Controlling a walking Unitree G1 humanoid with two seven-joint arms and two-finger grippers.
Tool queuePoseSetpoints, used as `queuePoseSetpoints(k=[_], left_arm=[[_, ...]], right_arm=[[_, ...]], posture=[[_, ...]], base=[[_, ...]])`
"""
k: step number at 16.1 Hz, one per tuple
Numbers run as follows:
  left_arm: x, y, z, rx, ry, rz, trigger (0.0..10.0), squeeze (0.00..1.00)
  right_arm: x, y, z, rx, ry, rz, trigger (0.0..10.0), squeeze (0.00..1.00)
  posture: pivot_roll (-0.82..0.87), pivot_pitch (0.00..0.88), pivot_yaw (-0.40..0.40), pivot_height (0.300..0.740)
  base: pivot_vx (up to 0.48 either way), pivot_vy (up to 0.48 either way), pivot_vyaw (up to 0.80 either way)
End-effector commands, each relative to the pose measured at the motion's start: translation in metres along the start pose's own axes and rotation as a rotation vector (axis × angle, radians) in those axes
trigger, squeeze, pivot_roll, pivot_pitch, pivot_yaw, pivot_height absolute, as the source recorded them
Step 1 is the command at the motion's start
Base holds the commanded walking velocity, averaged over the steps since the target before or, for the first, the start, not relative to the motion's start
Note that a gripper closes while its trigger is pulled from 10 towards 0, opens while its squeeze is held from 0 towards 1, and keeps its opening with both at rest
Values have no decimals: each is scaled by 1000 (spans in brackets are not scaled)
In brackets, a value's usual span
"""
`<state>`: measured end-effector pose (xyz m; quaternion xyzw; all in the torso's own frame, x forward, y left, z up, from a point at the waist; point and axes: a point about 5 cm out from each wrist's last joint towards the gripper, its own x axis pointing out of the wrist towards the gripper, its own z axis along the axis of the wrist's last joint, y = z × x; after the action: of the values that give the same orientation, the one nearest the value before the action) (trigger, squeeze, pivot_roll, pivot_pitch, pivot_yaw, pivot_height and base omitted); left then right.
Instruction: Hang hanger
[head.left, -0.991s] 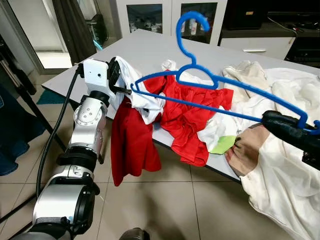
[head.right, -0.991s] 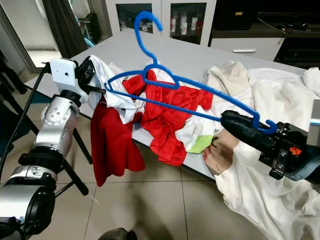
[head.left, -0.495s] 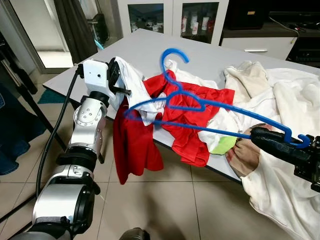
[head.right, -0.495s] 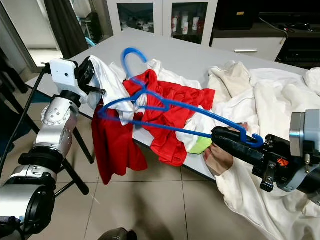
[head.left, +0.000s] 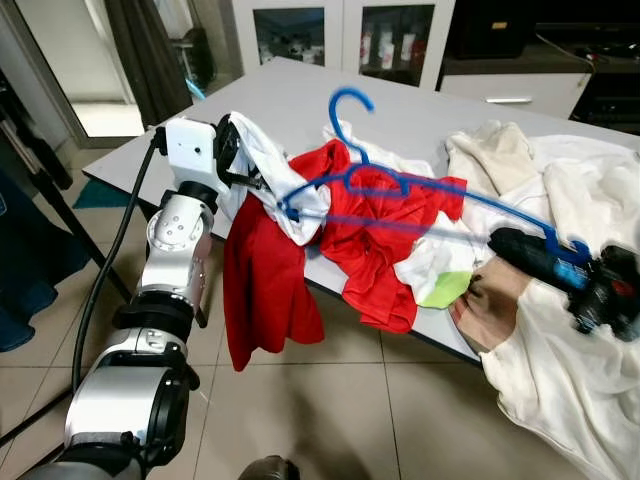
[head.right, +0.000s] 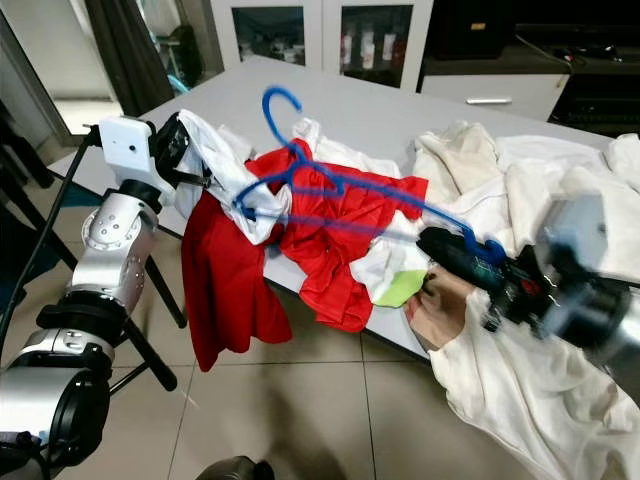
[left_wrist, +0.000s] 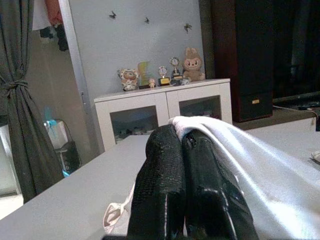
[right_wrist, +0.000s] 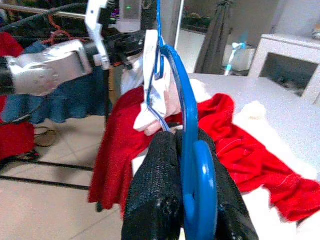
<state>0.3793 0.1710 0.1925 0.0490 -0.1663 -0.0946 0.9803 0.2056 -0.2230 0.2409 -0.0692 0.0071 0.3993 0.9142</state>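
Blue plastic clothes hanger (head.left: 400, 185), thin-framed triangle with open hook. Held in air above grey table edge, over heap of red and white clothes. Lying tilted: hook end raised and pointing away toward far side, one shoulder tip low near white cloth at robot's left, other shoulder tip pinched between right gripper's black fingers (right_wrist: 165, 200). Motion-blurred along lower bar. Not hung on anything.
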Motion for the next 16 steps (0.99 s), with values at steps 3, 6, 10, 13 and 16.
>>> queuePoseSetpoints(k=[3,6,10,13,16], left_arm=[[7,1,13,11,-51,-3,10000,0],[10,0,20,9,-79,-8,10000,0],[15,-15,35,103,-153,-107,10000,0],[16,-32,43,186,-211,-197,10000,0],[18,-38,49,178,-235,-206,10000,0]], right_arm=[[14,-6,-5,-13,29,-78,10000,0],[28,2,-4,-15,23,-59,10000,0],[40,-6,-2,-13,8,-131,10000,0],[49,-6,-2,37,-17,-143,10000,0],[60,3,-3,70,-29,-117,10000,0]], posture=[[16,0,92,740],[14,0,88,740],[14,0,87,740],[14,0,87,740],[17,0,88,740]], base=[[0,0,0],[0,0,0],[0,0,0],[0,0,0],[0,0,0]])
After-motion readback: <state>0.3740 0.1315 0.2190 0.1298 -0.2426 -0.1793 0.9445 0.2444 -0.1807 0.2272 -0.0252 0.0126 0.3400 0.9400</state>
